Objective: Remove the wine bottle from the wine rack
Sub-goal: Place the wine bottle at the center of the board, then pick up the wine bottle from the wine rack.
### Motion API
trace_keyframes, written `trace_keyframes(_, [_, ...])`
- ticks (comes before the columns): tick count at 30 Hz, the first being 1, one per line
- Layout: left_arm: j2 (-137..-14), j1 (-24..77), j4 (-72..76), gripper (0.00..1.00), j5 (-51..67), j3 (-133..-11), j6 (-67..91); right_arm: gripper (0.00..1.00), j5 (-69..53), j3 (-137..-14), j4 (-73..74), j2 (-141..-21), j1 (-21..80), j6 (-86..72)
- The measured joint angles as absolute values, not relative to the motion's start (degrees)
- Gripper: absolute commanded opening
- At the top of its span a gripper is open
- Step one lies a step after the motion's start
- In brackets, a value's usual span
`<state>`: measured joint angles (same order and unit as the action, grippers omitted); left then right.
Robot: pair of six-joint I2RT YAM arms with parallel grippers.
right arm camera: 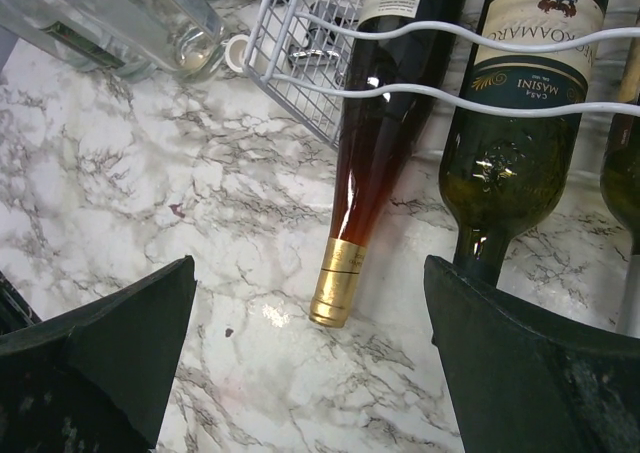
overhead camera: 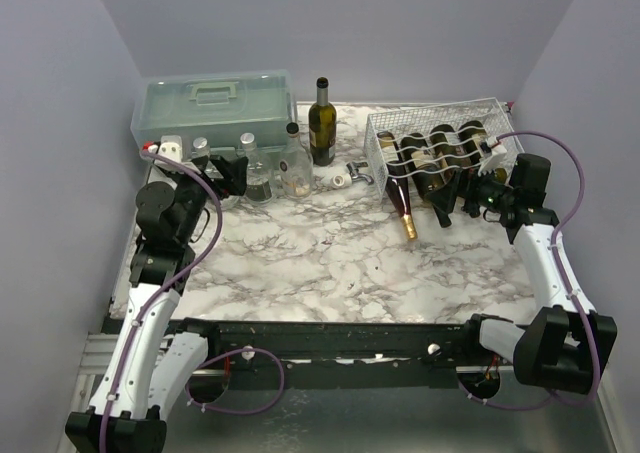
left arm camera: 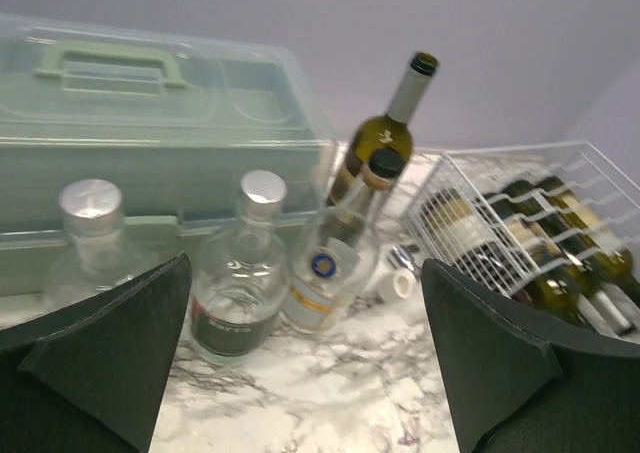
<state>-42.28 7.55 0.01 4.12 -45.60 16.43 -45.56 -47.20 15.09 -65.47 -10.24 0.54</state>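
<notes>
right now your right claw (right arm camera: 309,263) is hanging wide open and empty, just above the gold-capped wine bottle (right arm camera: 365,163). that bottle is lying in the left-end cradle of the wine rack (overhead camera: 430,113), its neck sticking out onto the counter (overhead camera: 330,263). your left claw (left arm camera: 305,268) is also gaping open, gripping nothing, facing the clear bottles (left arm camera: 235,293) beside the green toolbox (left arm camera: 150,123).

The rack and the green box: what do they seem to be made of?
Rack: thin white wire, probably coated metal, bent into open mesh and wavy cradles. Box: pale green plastic, slightly translucent, semi-glossy, with a moulded handle.
</notes>
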Motion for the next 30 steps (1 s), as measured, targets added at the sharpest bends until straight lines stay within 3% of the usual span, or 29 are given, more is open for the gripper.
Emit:
trace_keyframes(15, [-47.24,10.33,-2.57,0.99,28.27,-43.86,23.00,1.00,-45.56,-47.20,15.18,-66.72,-10.24,3.81])
trace_keyframes(30, [-61.19,31.64,-9.63,0.99,22.87,-55.31,16.16,0.99,-45.54,-47.20,15.68,-67.24,-10.24,5.21])
